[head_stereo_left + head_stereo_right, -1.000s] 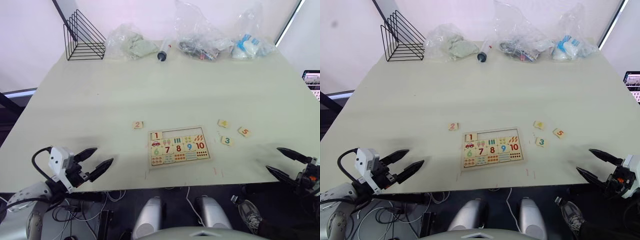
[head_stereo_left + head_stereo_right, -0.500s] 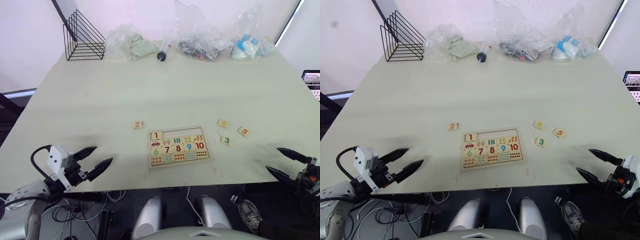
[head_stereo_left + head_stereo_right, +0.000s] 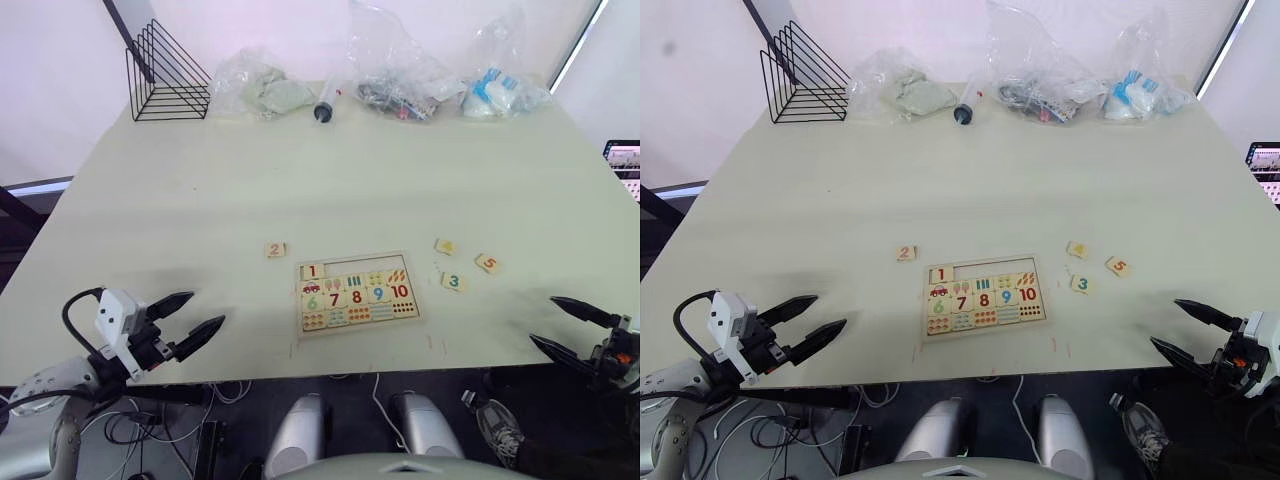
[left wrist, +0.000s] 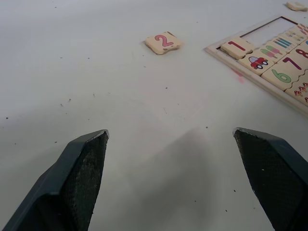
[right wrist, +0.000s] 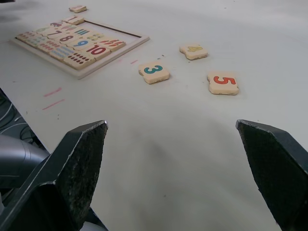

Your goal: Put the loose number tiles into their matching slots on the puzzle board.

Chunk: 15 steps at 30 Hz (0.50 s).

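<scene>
The puzzle board (image 3: 357,291) lies near the table's front middle. Tile 1 (image 3: 313,270) sits in its top row; the other matching slots (image 3: 362,263) in that row are bare. Loose tile 2 (image 3: 276,250) lies left of the board. Tiles 4 (image 3: 446,246), 5 (image 3: 488,263) and 3 (image 3: 454,282) lie to its right. My left gripper (image 3: 205,308) hovers open at the front left edge, well short of tile 2 (image 4: 163,42). My right gripper (image 3: 542,318) is open at the front right edge, near tiles 3 (image 5: 154,72) and 5 (image 5: 223,83).
At the table's far edge stand a black wire rack (image 3: 165,75), a syringe-like tube (image 3: 326,102) and three plastic bags (image 3: 395,65) with contents. The table's front edge (image 3: 380,368) runs just below the board.
</scene>
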### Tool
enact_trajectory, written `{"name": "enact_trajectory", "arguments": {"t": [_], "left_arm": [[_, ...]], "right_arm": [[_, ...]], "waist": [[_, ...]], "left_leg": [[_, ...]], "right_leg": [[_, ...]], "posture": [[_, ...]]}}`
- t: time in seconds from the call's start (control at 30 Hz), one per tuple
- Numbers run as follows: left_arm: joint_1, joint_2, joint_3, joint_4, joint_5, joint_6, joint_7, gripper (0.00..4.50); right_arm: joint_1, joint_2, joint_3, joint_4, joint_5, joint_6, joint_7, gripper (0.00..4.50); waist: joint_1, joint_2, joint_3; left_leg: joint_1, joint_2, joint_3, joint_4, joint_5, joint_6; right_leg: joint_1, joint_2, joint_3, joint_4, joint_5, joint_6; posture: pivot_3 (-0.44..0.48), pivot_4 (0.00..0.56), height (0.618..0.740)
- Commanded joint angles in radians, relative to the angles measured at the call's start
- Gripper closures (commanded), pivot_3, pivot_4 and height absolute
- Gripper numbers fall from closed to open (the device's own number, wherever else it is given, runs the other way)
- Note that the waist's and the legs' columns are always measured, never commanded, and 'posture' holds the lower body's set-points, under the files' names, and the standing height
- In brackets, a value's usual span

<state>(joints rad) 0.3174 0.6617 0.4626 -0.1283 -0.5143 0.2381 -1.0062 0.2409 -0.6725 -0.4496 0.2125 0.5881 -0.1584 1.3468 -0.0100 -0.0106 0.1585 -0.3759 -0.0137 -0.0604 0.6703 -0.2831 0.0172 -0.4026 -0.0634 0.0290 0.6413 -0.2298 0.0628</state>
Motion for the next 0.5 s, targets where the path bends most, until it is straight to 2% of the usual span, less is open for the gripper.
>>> {"name": "enact_trajectory", "arguments": {"t": [0.03,0.33,0.5], "left_arm": [[-0.002,0.016,0.013,-0.003,-0.004,-0.019,-0.008,0.09],[-0.032,0.040,0.003,0.023,0.001,-0.023,-0.030,0.09],[-0.099,0.095,-0.038,0.073,0.016,-0.026,-0.091,0.09]], "right_arm": [[-0.006,0.002,-0.014,-0.016,0.015,-0.014,0.010,0.00],[-0.002,0.020,-0.008,-0.025,0.012,-0.023,0.015,0.00],[-0.003,0.025,-0.001,-0.046,0.017,-0.029,0.032,0.00]], "waist": [[0.000,0.000,0.000],[0.000,0.000,0.000],[0.001,0.000,0.000]], "left_leg": [[0.000,0.000,0.000,0.000,0.000,0.000],[0.000,0.000,0.000,0.000,0.000,0.000],[0.000,0.000,0.000,0.000,0.000,0.000]], "right_leg": [[0.000,0.000,0.000,0.000,0.000,0.000],[0.000,0.000,0.000,0.000,0.000,0.000],[0.000,0.000,0.000,0.000,0.000,0.000]], "posture": [[0.000,0.150,0.740],[0.000,0.150,0.740],[0.000,0.150,0.740]]}}
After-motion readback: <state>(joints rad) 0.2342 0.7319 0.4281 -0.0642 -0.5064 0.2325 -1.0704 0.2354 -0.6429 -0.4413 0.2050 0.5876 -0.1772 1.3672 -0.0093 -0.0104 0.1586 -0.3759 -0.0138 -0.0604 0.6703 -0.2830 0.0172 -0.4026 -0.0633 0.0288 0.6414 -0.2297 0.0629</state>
